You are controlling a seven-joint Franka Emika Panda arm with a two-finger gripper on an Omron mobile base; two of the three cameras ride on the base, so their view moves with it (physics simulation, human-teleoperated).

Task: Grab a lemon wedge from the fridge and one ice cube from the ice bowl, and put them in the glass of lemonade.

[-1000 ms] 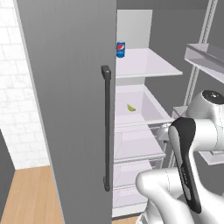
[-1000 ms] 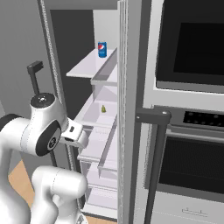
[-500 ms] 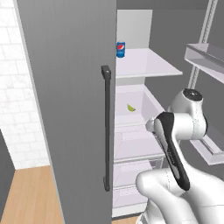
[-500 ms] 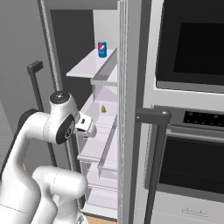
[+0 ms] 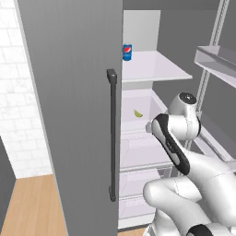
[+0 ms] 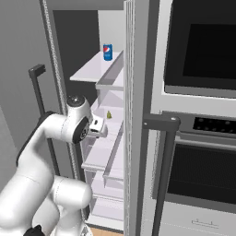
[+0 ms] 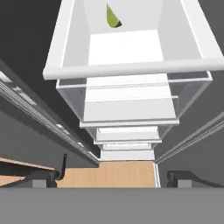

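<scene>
On white fridge (image 5: 83,92) shelf, yellow-green lemon wedge (image 7: 113,16)

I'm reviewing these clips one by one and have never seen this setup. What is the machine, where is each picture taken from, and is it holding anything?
It is a rendered kitchen with a white robot arm on a driving base. Two pictures come from cameras on the base, behind the arm to its left and right; the third looks along the gripper from the hand itself.

The arm reaches toward the open fridge, a tall grey cabinet with white shelves. On a middle shelf lies the lemon wedge, a small yellow-green slice, also seen at the top of the hand view. A blue soda can stands on the shelf above. Right of the fridge is a black oven.

The gripper is open and holds nothing; its two dark fingertips show low in the hand view, short of the wedge.
</scene>
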